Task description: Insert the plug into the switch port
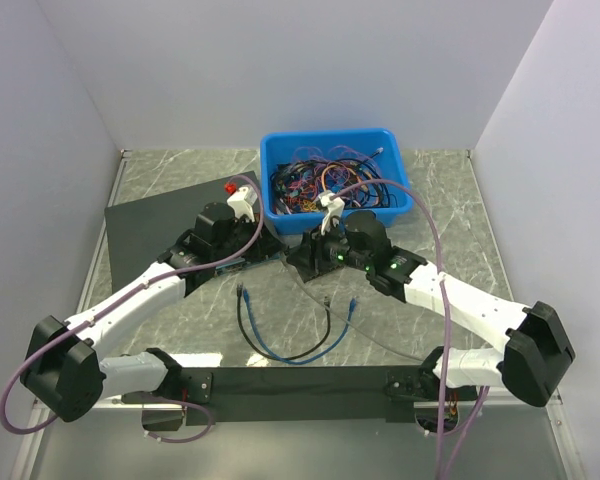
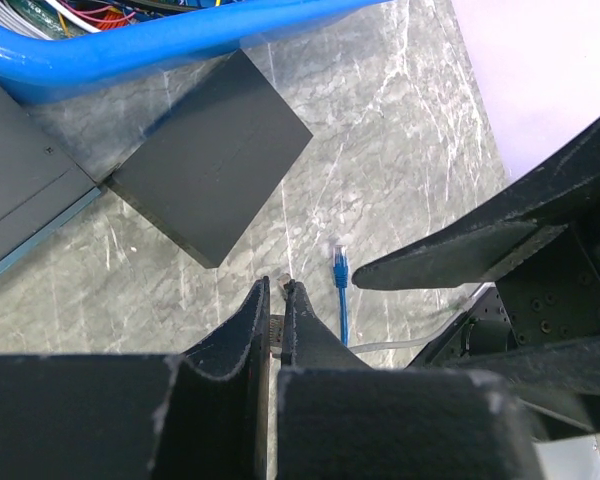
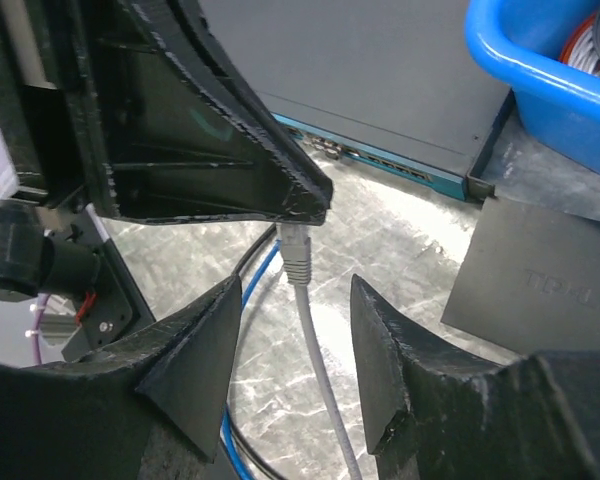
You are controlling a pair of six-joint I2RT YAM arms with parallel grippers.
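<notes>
The blue cable lies loose on the table, its clear plug (image 1: 352, 303) free; the plug also shows in the left wrist view (image 2: 338, 264). The small flat black box (image 2: 212, 158) sits by the blue bin and shows in the right wrist view (image 3: 545, 285); no port is visible on it. My left gripper (image 2: 278, 291) is shut on the plug of a grey cable (image 3: 296, 250), held well above the table. My right gripper (image 3: 295, 300) is open, its fingers either side of that grey cable just below the left fingertips (image 3: 290, 200), not touching it.
A blue bin (image 1: 395, 205) of tangled cables stands at the back. A large black unit with a blue front strip (image 3: 380, 160) lies on the left on the table top (image 1: 145, 225). A black cable (image 1: 280, 355) loops with the blue one near the front.
</notes>
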